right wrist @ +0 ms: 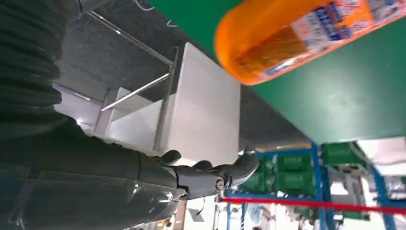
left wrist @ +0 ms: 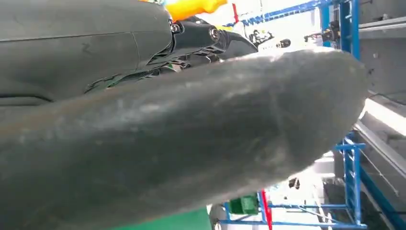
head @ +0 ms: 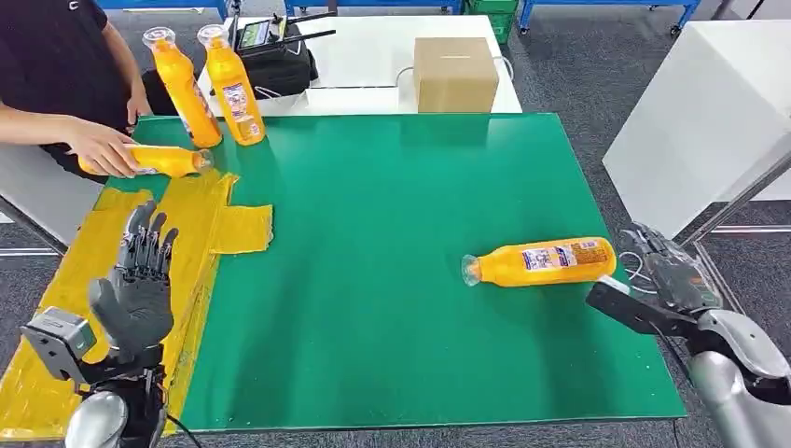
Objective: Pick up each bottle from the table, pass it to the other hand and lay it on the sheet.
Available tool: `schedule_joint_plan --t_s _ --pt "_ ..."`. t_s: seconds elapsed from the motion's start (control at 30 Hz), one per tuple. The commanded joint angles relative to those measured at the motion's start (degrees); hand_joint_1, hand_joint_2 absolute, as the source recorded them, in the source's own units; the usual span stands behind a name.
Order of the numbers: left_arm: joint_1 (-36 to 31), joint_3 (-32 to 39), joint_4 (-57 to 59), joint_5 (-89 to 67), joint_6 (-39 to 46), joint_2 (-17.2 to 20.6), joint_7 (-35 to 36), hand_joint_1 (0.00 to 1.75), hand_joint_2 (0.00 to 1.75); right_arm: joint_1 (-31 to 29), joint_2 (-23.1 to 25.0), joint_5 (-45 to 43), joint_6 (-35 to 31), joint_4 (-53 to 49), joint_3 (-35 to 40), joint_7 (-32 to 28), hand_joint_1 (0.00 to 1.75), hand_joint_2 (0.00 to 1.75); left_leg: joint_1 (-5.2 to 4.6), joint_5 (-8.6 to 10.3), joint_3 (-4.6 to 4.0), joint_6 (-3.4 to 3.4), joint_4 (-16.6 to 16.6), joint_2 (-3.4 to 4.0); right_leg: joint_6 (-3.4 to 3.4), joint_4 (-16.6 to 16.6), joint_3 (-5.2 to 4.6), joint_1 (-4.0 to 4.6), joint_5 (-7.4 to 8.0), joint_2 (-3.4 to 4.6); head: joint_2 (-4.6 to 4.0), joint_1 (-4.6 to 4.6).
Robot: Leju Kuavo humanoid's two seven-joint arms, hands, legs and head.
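An orange bottle (head: 541,262) lies on its side on the green mat (head: 373,280) near the right edge, cap to the left; its base looms close in the right wrist view (right wrist: 297,33). My right hand (head: 673,273) hovers just right of that base, off the mat's edge, fingers (right wrist: 215,179) extended and empty. My left hand (head: 138,285) is raised over the yellow sheet (head: 187,219), fingers spread upward, holding nothing; its thumb (left wrist: 191,139) is close to the left wrist camera. Two orange bottles (head: 182,89) (head: 233,86) stand upright at the far left.
A person's hand (head: 103,147) rests on another orange bottle (head: 168,161) lying at the sheet's far end. A cardboard box (head: 454,73) and a black bag (head: 275,61) sit on the white table behind. A white cabinet (head: 709,121) stands to the right.
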Motion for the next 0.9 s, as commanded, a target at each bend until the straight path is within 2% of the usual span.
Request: schedule_joint_plan --t_s 0.03,0.13,0.2,0.57,0.9 --pt "-2.5 -1.7 4.2 0.6 0.2 1.6 0.4 0.00 0.00 -11.8 0.8 -0.3 1.1 14.8 10.5 0.5 0.00 1.75 0.06 -0.06 0.20 -0.06 -0.1 0.11 -0.07 -0.1 0.18 0.06 0.00 0.08 0.00 0.00" --pt "-2.4 -1.7 4.2 0.6 0.2 1.6 0.4 0.00 0.00 -11.6 0.6 -0.3 1.0 14.9 10.6 0.5 0.00 1.75 0.11 -0.13 0.40 -0.11 -0.2 0.15 -0.11 -0.2 0.39 0.13 -0.04 0.08 0.00 -0.02" --pt "-2.5 -1.8 4.2 0.8 0.1 1.6 0.4 0.00 0.00 -12.1 0.4 -0.6 1.3 15.0 11.3 0.7 0.00 1.75 0.04 -0.05 0.14 -0.05 -0.1 0.01 -0.04 -0.1 0.17 0.05 -0.03 0.00 0.00 0.00" --pt "-4.0 -2.2 5.4 3.0 -0.2 2.1 0.6 0.00 0.00 -22.6 2.9 -0.8 4.0 26.5 20.5 0.8 0.00 1.75 0.04 -0.04 0.10 -0.08 -0.1 0.19 -0.07 -0.1 0.09 0.03 0.03 0.16 0.00 0.00" --pt "-4.3 -2.1 5.8 3.5 -0.3 2.2 0.5 0.00 0.00 -24.0 3.1 -0.8 4.9 28.7 22.8 0.5 0.00 1.75 0.05 -0.06 0.11 -0.07 -0.1 0.06 -0.04 -0.1 0.15 0.05 -0.02 0.04 0.00 0.00"
